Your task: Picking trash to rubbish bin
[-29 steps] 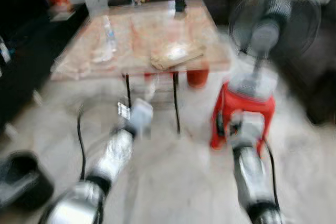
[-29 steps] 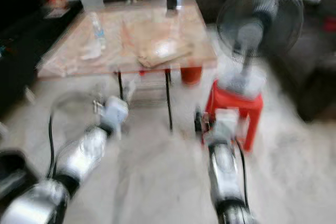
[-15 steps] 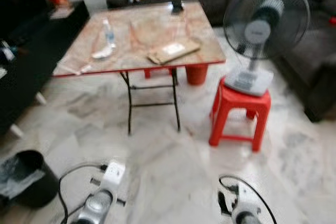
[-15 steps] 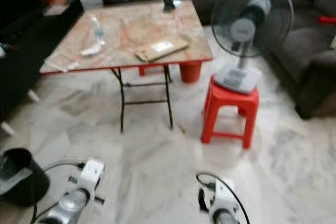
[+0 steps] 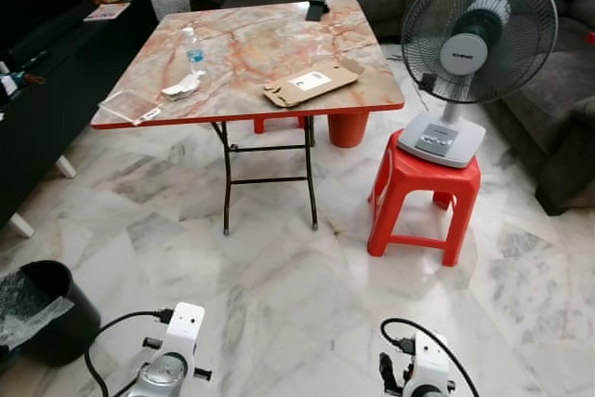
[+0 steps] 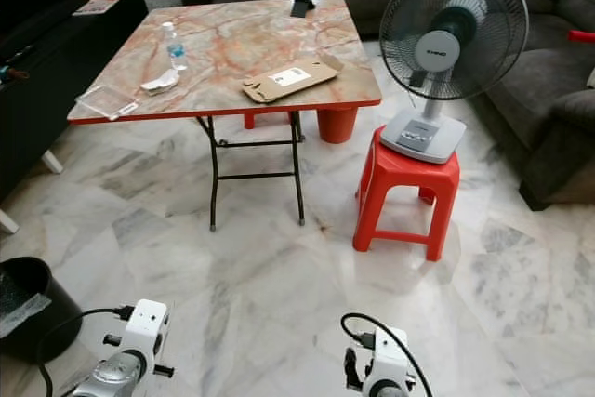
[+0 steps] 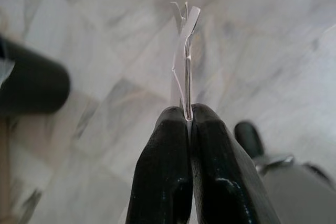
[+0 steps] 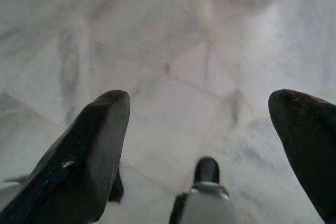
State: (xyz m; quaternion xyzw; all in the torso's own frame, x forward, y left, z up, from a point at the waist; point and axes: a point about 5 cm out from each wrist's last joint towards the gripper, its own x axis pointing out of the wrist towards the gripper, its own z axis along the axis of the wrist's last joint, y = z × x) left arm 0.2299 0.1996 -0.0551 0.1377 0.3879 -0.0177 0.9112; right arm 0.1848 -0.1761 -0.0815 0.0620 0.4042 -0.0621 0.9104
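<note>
Left gripper fingers pinched tight on a thin clear plastic scrap, low over marble floor. Right gripper fingers spread wide, empty. Black rubbish bin near left, lined. Drop pending. Flattened carton, water bottle, wrappers uncollected on far tabletop.

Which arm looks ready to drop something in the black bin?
The left. Its pincer is shut on a thin clear wrapper, and the black bin stands on the floor on the robot's left side. The right pincer is open and holds nothing.
</note>
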